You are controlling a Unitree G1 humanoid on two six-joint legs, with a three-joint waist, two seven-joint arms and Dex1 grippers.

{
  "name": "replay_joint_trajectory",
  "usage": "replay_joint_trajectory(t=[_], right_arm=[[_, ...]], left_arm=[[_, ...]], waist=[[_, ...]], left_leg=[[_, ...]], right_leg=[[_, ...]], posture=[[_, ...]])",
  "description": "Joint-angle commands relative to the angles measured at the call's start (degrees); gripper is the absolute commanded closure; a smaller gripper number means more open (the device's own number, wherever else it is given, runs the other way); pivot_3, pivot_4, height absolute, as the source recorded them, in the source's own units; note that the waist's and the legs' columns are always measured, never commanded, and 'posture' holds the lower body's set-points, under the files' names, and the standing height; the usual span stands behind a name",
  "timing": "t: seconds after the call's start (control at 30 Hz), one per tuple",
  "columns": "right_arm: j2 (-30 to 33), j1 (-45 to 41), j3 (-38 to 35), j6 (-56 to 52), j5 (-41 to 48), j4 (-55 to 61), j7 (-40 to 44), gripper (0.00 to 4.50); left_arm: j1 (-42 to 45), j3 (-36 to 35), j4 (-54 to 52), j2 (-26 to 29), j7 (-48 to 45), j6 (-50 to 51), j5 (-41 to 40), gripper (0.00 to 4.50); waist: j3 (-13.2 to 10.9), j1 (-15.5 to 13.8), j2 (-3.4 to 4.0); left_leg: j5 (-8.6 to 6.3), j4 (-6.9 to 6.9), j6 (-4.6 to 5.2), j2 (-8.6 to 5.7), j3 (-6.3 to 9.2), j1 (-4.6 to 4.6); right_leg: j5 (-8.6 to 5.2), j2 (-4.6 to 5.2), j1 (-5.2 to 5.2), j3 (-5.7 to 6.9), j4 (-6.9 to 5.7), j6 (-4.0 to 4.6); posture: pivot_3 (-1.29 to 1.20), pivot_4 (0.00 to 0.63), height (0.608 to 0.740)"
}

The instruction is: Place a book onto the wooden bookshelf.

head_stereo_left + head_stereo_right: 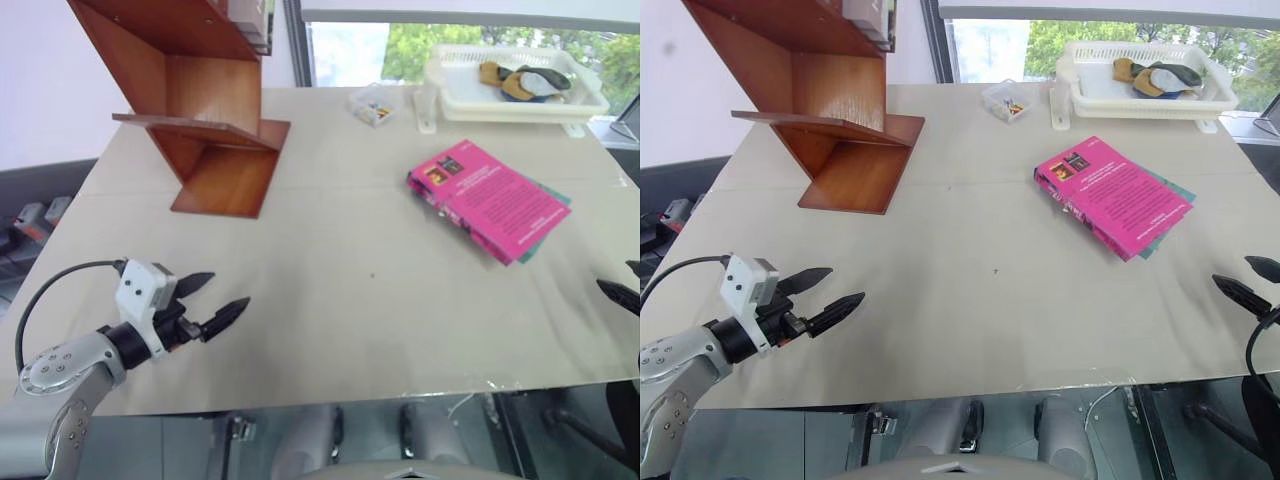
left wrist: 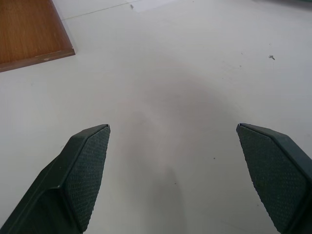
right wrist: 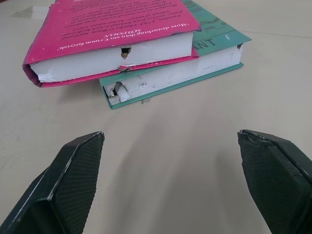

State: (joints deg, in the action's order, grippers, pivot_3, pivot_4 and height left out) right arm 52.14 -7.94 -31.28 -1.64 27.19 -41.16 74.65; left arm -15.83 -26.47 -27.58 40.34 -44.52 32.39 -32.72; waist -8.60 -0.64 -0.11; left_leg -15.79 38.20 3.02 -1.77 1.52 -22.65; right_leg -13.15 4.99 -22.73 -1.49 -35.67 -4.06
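On the table's (image 1: 330, 330) right half, the pink book (image 1: 487, 197) is seen lying flat on a teal book (image 3: 195, 68), well apart from the bookshelf (image 1: 205, 110) at the far left. The right gripper (image 3: 170, 180) is held near the books, its fingers (image 3: 73, 185) spread wide and empty, the pink book just beyond them. The left gripper (image 1: 212, 299) is held wide open over bare tabletop, gripping nothing.

bookshelf (image 1: 205, 120): far left on bench (image 1: 340, 300)
book (image 1: 487, 198): right, stacked on second book (image 3: 204, 58)
basket (image 1: 515, 85): far right
small box (image 1: 373, 104): left of basket
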Motion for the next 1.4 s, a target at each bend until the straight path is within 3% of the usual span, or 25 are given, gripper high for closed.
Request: replay_joint_trajectory(t=[0.03, 0.93, 1.03, 1.23, 1.33, 1.4], right_arm=[[1.27, -0.69, -0.14, 1.51, -0.06, 0.11, 0.49, 0.0], [-0.26, -2.32, 2.49, 2.33, -0.46, 0.78, -0.14, 0.0], [-0.48, -1.66, 2.08, 1.11, 0.56, 1.9, 0.63, 0.0], [-0.13, 1.7, 0.54, -2.48, 3.28, 7.2, 1.67, 0.0], [-0.27, 3.27, -0.26, -1.48, 2.99, 9.73, -0.89, 0.0], [-0.52, 2.01, 0.85, 2.14, -1.6, 7.91, -8.62, 0.0]], left_arm=[[0.16, 0.16, -1.35, -0.33, 0.24, -1.25, -0.15, 0.07], [1.11, 1.98, -1.17, -0.07, 1.14, -1.89, 0.2, 0.07], [3.92, 5.0, -0.13, -0.81, 1.5, -1.99, 0.77, 0.07], [15.92, 18.45, 2.4, -6.34, 3.89, -1.22, 3.63, 0.07], [19.87, 21.5, 4.49, -7.73, 3.73, -1.45, 4.5, 0.07], [20.49, 21.65, 5.62, -7.12, 2.36, -1.94, 4.41, 0.07]], waist=[[0.0, 0.0, 0.0], [0.0, -0.04, 0.01], [0.0, -0.09, 0.01], [0.01, -0.19, 0.03], [0.01, -0.05, 0.03], [0.03, 0.52, 0.06]], left_leg=[[0.0, 0.0, 0.0, 0.0, 0.0, 0.0], [0.0, 0.0, 0.0, 0.0, 0.0, 0.0], [0.0, 0.0, 0.0, 0.0, 0.01, 0.0], [0.02, 0.03, 0.03, -0.06, 0.03, 0.0], [0.03, 0.05, 0.04, -0.08, 0.04, -0.02], [0.04, 0.01, 0.05, -0.05, 0.01, 0.01]], right_leg=[[0.0, 0.0, 0.0, 0.0, 0.0, 0.0], [0.0, 0.0, 0.0, 0.01, 0.0, 0.0], [0.0, 0.0, 0.0, 0.02, 0.0, 0.0], [0.01, 0.0, 0.03, 0.04, -0.01, -0.02], [0.15, -0.03, 0.02, 0.06, -0.03, -0.25], [0.15, -0.1, 0.0, 0.03, -0.03, -0.26]], posture=[[0.0, 0.15, 0.74], [0.0, 0.15, 0.74], [0.0, 0.15, 0.74], [0.0, 0.15, 0.74], [0.0, 0.15, 0.74], [0.0, 0.15, 0.74]])
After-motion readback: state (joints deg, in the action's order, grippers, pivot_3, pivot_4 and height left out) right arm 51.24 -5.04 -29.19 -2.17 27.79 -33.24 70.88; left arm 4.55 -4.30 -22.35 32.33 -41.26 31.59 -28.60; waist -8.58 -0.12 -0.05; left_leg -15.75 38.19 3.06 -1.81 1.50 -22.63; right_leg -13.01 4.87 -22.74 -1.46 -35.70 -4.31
